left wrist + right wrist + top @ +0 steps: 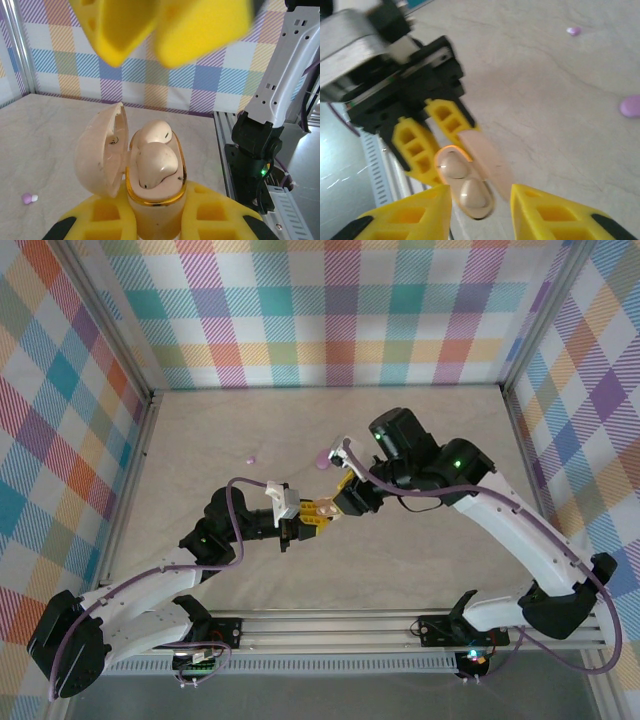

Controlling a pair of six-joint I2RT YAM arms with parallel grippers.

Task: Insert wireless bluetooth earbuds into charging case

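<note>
**Tool state**
- The left tool [303, 516] is clamped on the lower body of the cream charging case [152, 212], one yellow finger on each side, and holds it upright.
- The right tool [481, 192] is directly over the case. Its fingers are parted and nothing is between them.

**Task items**
- The case lid [100, 150] is swung open to the left on its hinge.
- Two cream-white earbuds [154, 161] sit in the case wells, one behind the other, inside the gold rim.
- One small purple earbud [251, 459] lies loose on the worktop [437, 413], well apart from both tools on the far left side.
- A larger purple item [322, 459] rests just beyond the right tool. Whether it is a bud or a case cannot be determined.

**Obstructions**
- The two tools meet tip to tip at mid-worktop, so the right tool's fingers crowd the space above the open case.
- The right arm's cable [352, 462] loops near the larger purple item.

**Edges and free room**
- Checked walls [330, 310] close the far, left and right sides.
- The mounting rail [330, 625] bounds the near edge.
- Bare worktop lies open behind the tools and to the far right.
</note>
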